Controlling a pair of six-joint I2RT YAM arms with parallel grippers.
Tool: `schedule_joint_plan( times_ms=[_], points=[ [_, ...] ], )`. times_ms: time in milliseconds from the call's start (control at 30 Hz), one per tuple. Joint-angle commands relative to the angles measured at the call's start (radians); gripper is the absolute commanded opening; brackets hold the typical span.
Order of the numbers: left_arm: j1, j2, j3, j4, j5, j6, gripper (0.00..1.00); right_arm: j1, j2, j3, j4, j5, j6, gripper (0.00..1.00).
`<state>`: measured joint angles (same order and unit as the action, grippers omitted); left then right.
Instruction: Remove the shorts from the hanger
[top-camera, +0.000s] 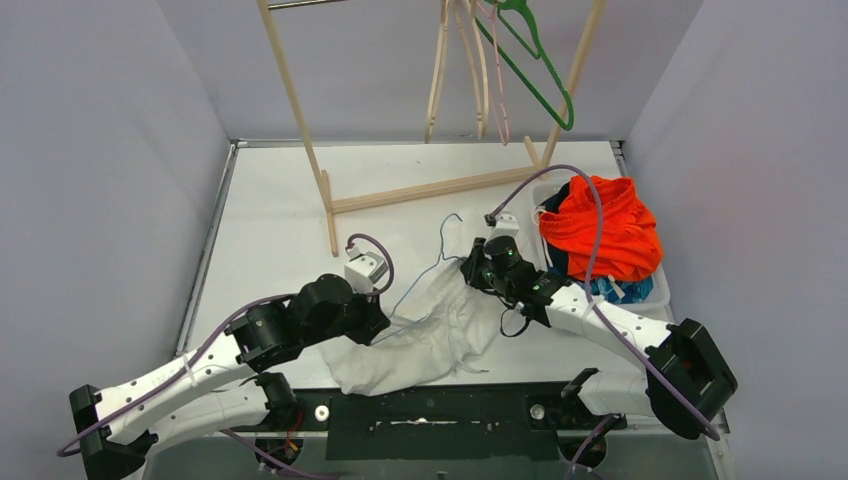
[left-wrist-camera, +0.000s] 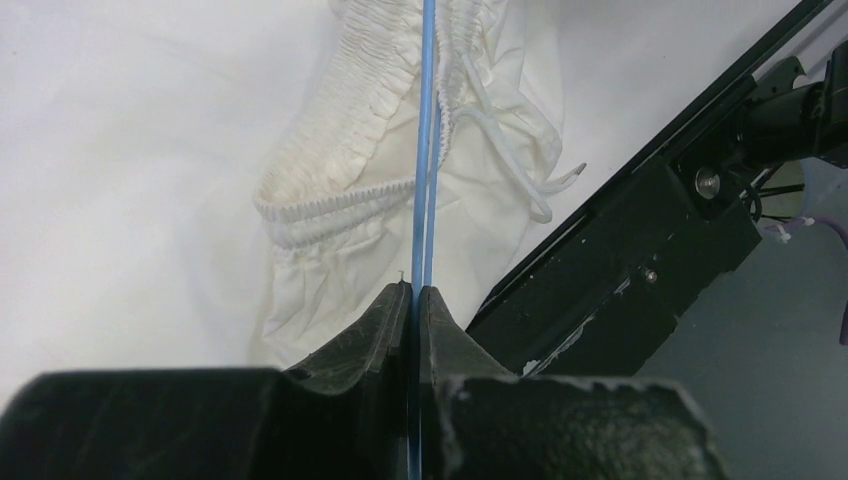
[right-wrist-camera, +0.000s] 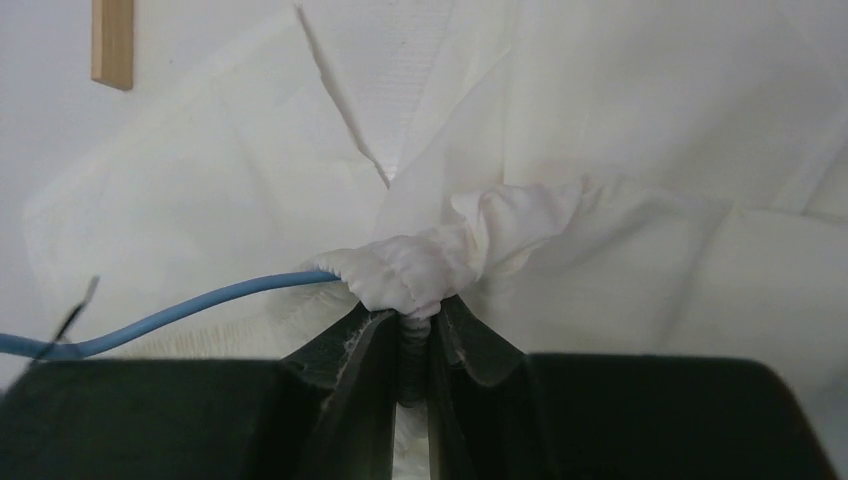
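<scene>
My left gripper (left-wrist-camera: 415, 292) is pinching the blue hanger (left-wrist-camera: 427, 120), my right gripper (right-wrist-camera: 415, 318) the white shorts (right-wrist-camera: 650, 250). Only overhead is showing orange shorts (top-camera: 605, 235).

White-shelled left arm (top-camera: 170, 378) and right arm (top-camera: 612, 322), black joints, looping purple cables (top-camera: 372, 237).

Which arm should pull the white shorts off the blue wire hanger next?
Right, probably. The right end effector pinches the bunched waistband of the white fabric shorts where the thin blue wire hanger enters. The left end effector is shut on the wire alone, so it suits anchoring.
</scene>
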<state>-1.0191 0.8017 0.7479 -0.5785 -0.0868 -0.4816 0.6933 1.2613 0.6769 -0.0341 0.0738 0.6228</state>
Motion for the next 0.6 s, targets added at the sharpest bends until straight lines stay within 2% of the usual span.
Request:
schedule_joint_plan(
  times_ms=[0,133,300,567],
  points=[
    [0.001,-0.059,0.090,-0.020,-0.084,-0.016,0.00,-0.026,-0.077,0.019,-0.033,0.165,0.043,0.09],
    [0.001,-0.123,0.149,-0.068,-0.168,-0.020,0.00,-0.080,-0.108,-0.018,-0.049,0.174,0.080,0.08],
    [0.002,-0.190,0.202,-0.099,-0.175,-0.026,0.00,-0.136,-0.092,-0.027,-0.044,0.087,0.090,0.08],
    [0.002,-0.178,0.231,-0.200,-0.198,-0.049,0.00,-0.138,-0.033,-0.002,-0.026,0.001,0.079,0.12]
  ],
)
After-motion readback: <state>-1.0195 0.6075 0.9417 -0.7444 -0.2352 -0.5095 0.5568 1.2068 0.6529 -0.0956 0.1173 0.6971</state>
